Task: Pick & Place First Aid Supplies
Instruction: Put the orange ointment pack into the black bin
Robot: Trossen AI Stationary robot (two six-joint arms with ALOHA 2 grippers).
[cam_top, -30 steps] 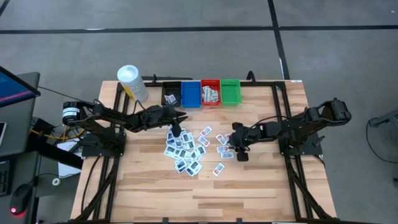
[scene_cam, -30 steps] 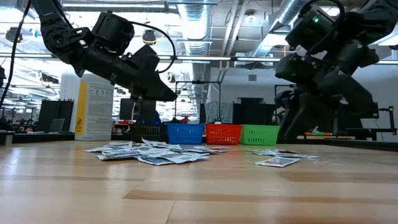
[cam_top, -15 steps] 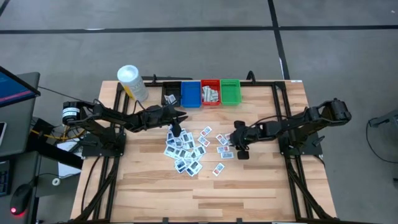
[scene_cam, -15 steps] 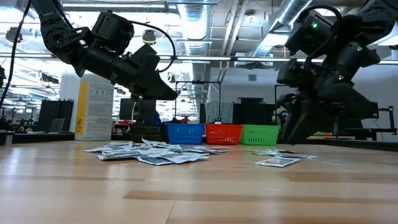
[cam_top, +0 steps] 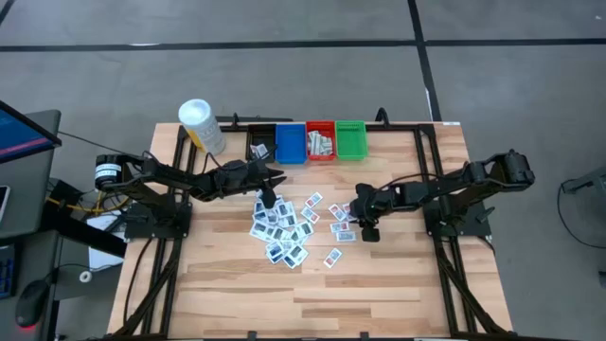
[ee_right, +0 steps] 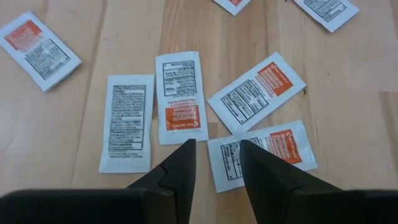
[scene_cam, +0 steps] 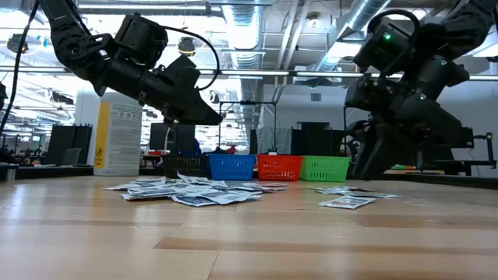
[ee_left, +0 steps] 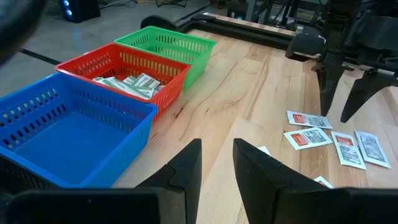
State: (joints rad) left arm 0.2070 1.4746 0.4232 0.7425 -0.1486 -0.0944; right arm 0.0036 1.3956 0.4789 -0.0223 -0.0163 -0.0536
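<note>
We see the right gripper (cam_top: 368,230) has shifted a little over the last second, settling lower above the small group of packets (ee_right: 180,98) on the right side of the table (cam_top: 379,284); the left gripper (cam_top: 268,198) has not moved, hanging over the far edge of the big pile of packets (cam_top: 284,230). We judge this as the right arm lining up for a pick, with nothing yet lifted.

Both grippers stand part open and empty: in each wrist view we look through a clear gap between the fingers.

The right wrist view gives us what the high view cannot: the orange-marked packets lie flat, some touching or overlapping at their corners, directly below the fingers (ee_right: 177,171). The left wrist view shows us the blue bin (ee_left: 68,124) bare inside, the red bin (ee_left: 124,71) already holding strips, and the green bin (ee_left: 168,43).
</note>
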